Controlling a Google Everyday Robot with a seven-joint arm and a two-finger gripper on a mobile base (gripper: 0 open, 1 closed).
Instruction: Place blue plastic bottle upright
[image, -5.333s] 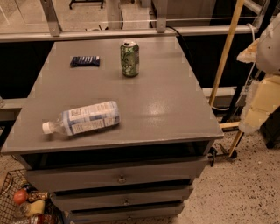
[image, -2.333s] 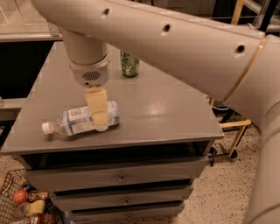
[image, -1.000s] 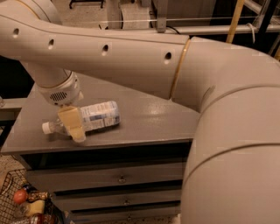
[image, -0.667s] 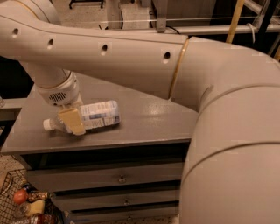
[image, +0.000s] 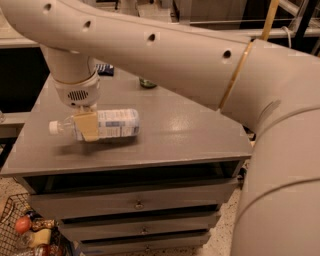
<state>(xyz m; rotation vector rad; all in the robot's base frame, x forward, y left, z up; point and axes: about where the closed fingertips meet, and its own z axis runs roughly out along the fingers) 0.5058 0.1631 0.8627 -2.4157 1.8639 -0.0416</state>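
The blue plastic bottle (image: 114, 123), clear with a white cap (image: 53, 127) and a blue-and-white label, lies on its side, cap to the left, held just above the grey table (image: 190, 125) with its shadow beneath. My gripper (image: 86, 126) hangs from the big beige arm and is shut on the bottle near its shoulder. One tan finger (image: 88, 129) crosses the front of the bottle; the other is hidden behind it.
The green soda can (image: 147, 83) stands at the back, mostly hidden by the arm. The small dark-blue packet (image: 105, 69) lies at the back left. Drawers (image: 140, 202) are below the tabletop. A wire basket (image: 22, 232) with items stands on the floor at lower left.
The gripper moved left along the bottle to its shoulder, closed on it, and raised it slightly off the table. The bottle is still horizontal.
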